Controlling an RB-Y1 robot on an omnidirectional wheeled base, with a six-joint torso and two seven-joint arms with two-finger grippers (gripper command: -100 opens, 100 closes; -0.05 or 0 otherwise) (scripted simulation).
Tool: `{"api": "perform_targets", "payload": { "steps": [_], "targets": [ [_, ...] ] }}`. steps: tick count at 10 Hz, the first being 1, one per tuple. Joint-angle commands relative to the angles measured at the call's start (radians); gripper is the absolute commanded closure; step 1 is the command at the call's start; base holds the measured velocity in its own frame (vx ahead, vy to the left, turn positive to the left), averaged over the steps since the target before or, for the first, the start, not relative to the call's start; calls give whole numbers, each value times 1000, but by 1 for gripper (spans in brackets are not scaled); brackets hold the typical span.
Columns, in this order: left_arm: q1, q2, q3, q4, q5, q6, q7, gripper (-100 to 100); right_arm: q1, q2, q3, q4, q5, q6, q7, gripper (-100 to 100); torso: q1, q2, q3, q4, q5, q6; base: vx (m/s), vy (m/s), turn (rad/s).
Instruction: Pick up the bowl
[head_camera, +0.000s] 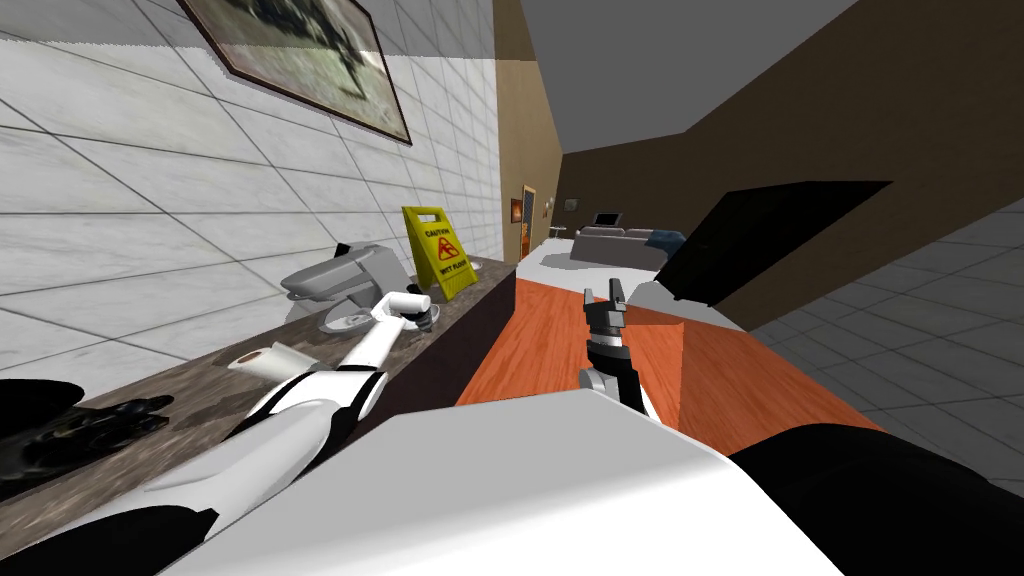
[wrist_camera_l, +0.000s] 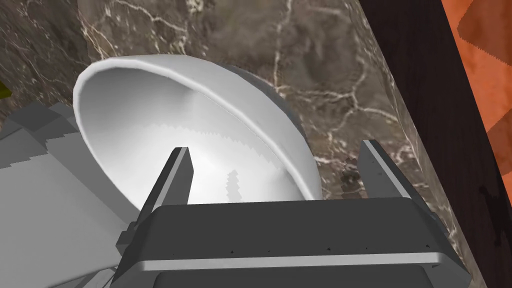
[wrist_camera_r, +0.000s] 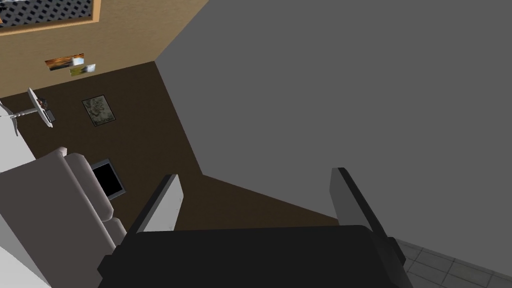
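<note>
Between the spread fingers of the left gripper (wrist_camera_l: 274, 147) lies the wall of the white bowl (wrist_camera_l: 150, 125), one finger inside, one outside; it sits on the marbled worktop (wrist_camera_l: 325, 65). Farther off, the right gripper (wrist_camera_r: 256, 173) is spread too.

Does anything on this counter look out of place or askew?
A yellow wet-floor caution sign stands on the marble counter, an odd place for a floor sign. The white bowl may be tipped; unclear.

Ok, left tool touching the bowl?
Cannot tell. Left wrist view: left tool straddles the bowl rim, open; one finger overlaps its inside, no plain contact.
</note>
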Motion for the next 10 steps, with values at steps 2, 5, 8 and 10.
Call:
{"api": "perform_targets", "payload": {
  "steps": [2,5,8,10],
  "targets": [
    [-65,3,-5,88,0,-14,1,-100,0,0,0,0,0,0,0,0,1,-3,-1,0,0,0,-50,16,6],
    [-148,19,-44,189,-11,-61,29,-100,0,0,0,0,0,0,0,0,-1,-3,-2,-1,0,1,-98,1,-106],
    [-174,19,-44,297,-11,-61,29,-100,0,0,0,0,0,0,0,0,0,-6,-4,-1,0,-1,-29,1,16],
    [-165,18,-45,275,-13,-55,35,-100,0,0,0,0,0,0,0,0,0,-10,-6,-2,0,-1,13,-1,0]
  ]
}}
